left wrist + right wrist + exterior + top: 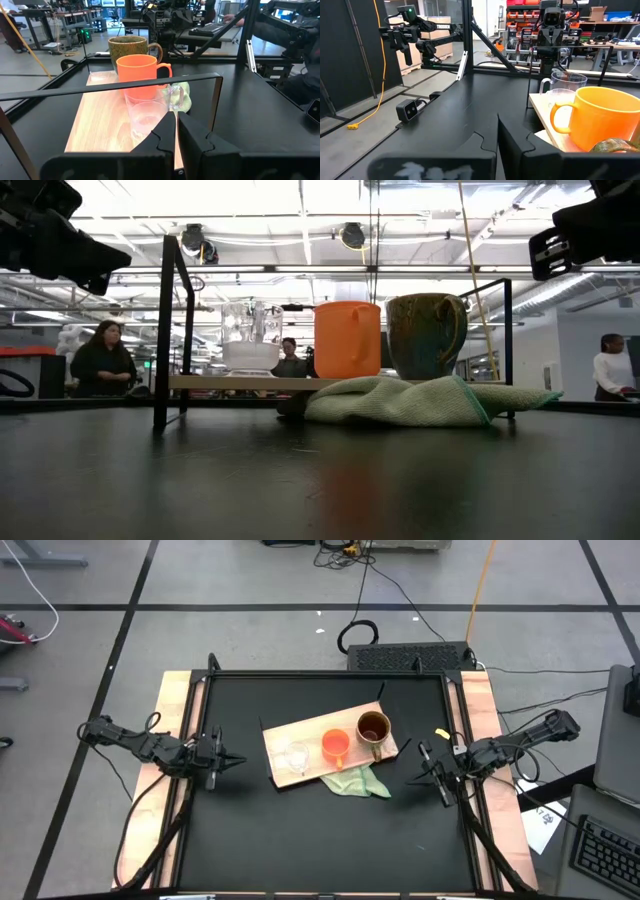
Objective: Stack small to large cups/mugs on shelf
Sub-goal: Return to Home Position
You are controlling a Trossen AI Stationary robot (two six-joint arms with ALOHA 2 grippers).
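The near part of the black table (pixel 320 850) lies bare. Past it, a crumpled pale green cloth (pixel 357 783) rests at mid-table, touching the near edge of the light-wood shelf board (pixel 310 730).

Level with the cloth, the two arms hang at the table's sides, well apart from the cups. The left gripper (pixel 236 761) is at the left and points right toward the board. Its dark fingers (pixel 165 132) are drawn together with only a thin slit between them, holding nothing. The right gripper (pixel 415 778) is at the right and points left. Its fingers (pixel 517 142) are likewise pressed close and empty.

The board lies aslant, its left end nearer and its right end farther. All three cups stand upright on it in a row. The small clear glass cup (pixel 296 755) is at the left end. The orange mug (pixel 336 745) stands just beside it in the middle, handle toward the near side. The olive-brown mug (pixel 373 728) with its dark inside is at the right, farthest back, a narrow gap from the orange one.

Beyond the table's black frame, a person (pixel 105 358) sits at far left and another (pixel 612 365) stands at far right.
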